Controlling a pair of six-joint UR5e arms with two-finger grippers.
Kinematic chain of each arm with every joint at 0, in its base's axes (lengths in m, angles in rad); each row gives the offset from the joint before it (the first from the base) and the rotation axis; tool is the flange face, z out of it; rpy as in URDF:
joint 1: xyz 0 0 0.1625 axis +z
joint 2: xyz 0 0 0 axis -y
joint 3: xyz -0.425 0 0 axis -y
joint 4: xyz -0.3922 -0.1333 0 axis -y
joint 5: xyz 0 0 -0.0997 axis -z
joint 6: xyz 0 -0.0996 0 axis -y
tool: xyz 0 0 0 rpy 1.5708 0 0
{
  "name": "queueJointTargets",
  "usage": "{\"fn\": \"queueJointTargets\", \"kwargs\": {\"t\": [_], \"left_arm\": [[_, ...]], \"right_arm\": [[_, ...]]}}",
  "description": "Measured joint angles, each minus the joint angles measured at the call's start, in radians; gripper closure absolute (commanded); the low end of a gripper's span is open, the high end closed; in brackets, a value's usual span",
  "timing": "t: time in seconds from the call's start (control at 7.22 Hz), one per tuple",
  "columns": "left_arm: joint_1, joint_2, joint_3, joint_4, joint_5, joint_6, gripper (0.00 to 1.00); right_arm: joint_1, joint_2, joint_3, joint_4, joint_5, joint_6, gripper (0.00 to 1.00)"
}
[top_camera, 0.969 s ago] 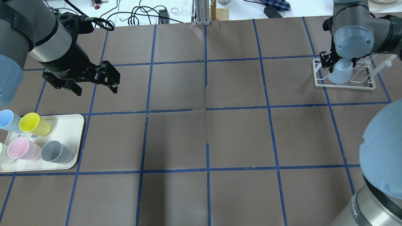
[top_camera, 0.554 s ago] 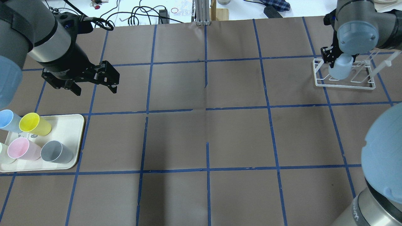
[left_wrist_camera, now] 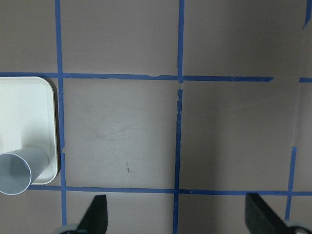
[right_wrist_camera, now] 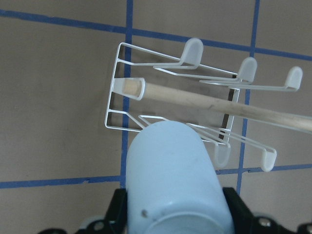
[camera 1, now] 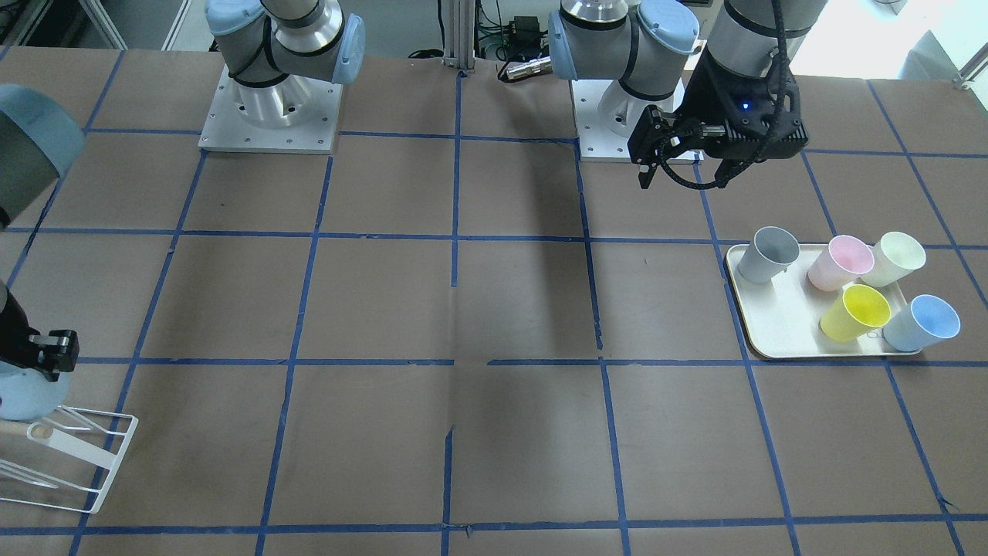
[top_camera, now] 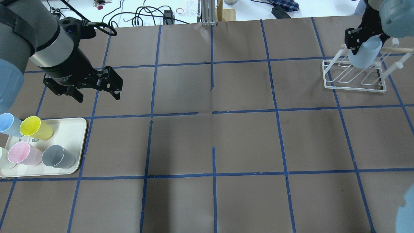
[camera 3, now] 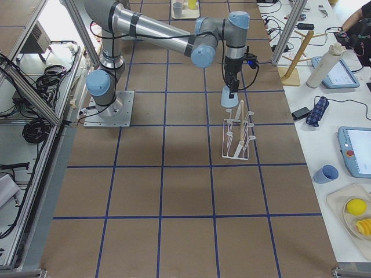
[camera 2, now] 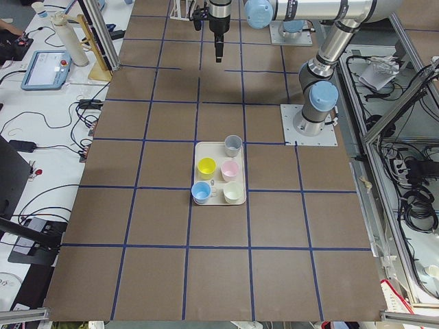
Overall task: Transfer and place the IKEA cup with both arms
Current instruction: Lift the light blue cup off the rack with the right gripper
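Step in hand: lifting the IKEA cup (top_camera: 365, 55) clear of the white wire cup rack (right_wrist_camera: 192, 48); judged the first leg of the transfer, with no hand-over yet.
IKEA cup: mouth down, closed base toward the right wrist camera, raised over the rack's end and just beside the wooden dowel (right_wrist_camera: 219, 104); off the counter (top_camera: 245, 142).
Right fingers (right_wrist_camera: 234, 207): clamped on the cup's sides near its base, one on each side.
Left fingers (left_wrist_camera: 96, 214): spread wide, holding nothing, hovering over bare counter near a corner of the cream tray (top_camera: 72, 129).
Tray: blue, yellow, pink, grey and pale cream cups standing on it.
Next move, judged: carry toward the counter's middle, steer clear of dowel and pegs, bring the left fingers across to meet the cup, keep the first grasp until the second closes.
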Motion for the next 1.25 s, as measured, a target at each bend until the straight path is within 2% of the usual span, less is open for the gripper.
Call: {"fn": "queueJointTargets", "kwargs": {"t": [0.42,0.55,0.83,1.25], "left_arm": [[0.019,0.000,0.016,-0.005,-0.027,0.004,0.00],[0.032,0.002,0.030,-0.012,-0.086,0.005,0.00],[0.074,-0.007,0.080,-0.080,-0.346,0.006,0.00],[0.158,-0.019,0.075,-0.218,-0.843,0.016,0.00]], "right_arm": [[-0.005,-0.057,-0.001,0.210,0.240,0.008,0.70],[-0.010,-0.062,0.001,0.272,0.333,0.015,0.70],[-0.046,-0.064,0.003,0.423,0.548,0.062,0.71],[-0.138,-0.066,0.004,0.687,0.856,0.188,0.71]]}}
